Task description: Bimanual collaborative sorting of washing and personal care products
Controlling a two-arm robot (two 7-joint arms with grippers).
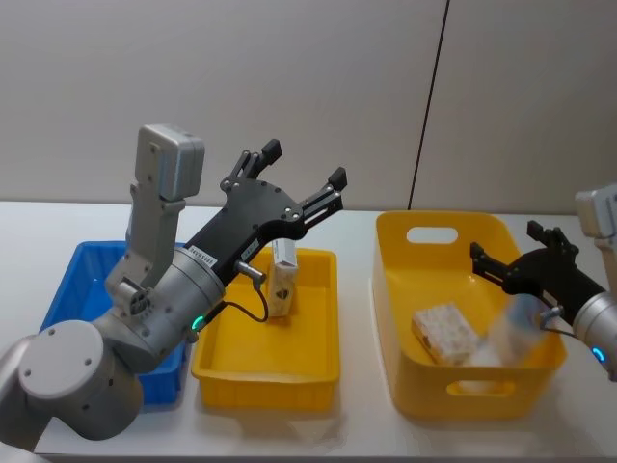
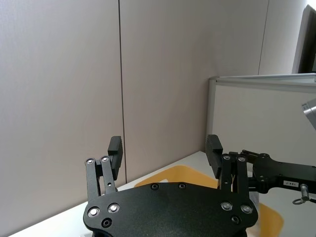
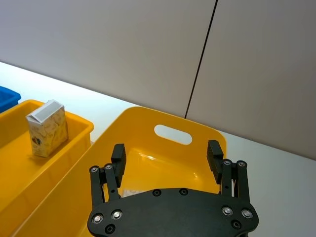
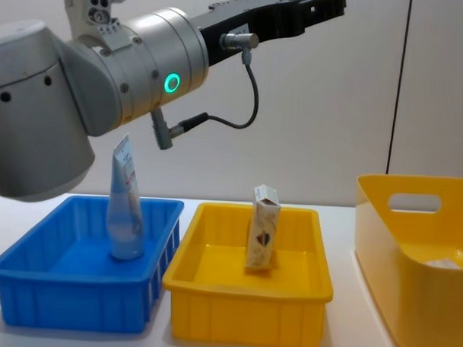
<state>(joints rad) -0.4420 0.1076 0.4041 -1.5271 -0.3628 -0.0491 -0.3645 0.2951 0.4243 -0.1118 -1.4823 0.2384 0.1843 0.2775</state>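
A tall cream carton (image 1: 281, 283) (image 4: 264, 228) (image 3: 47, 128) stands upright in the shallow yellow tray (image 1: 313, 362). A pale squeeze tube (image 4: 124, 208) stands on its cap in the blue bin (image 4: 68, 289). In the deep yellow bin (image 1: 453, 224) lies a squat carton (image 1: 443, 333), with a pale, blurred tube (image 1: 508, 333) beside it. My left gripper (image 1: 304, 162) (image 2: 164, 150) (image 4: 321, 7) is raised high above the tray, open and holding nothing. Above the deep bin's right side hovers my right gripper (image 1: 506, 243) (image 3: 166, 150), also open with nothing between its fingers.
The three containers stand in a row on the white table (image 1: 357, 429): the blue bin on the left, the shallow tray in the middle, the deep bin (image 4: 411, 248) on the right. A grey wall rises behind.
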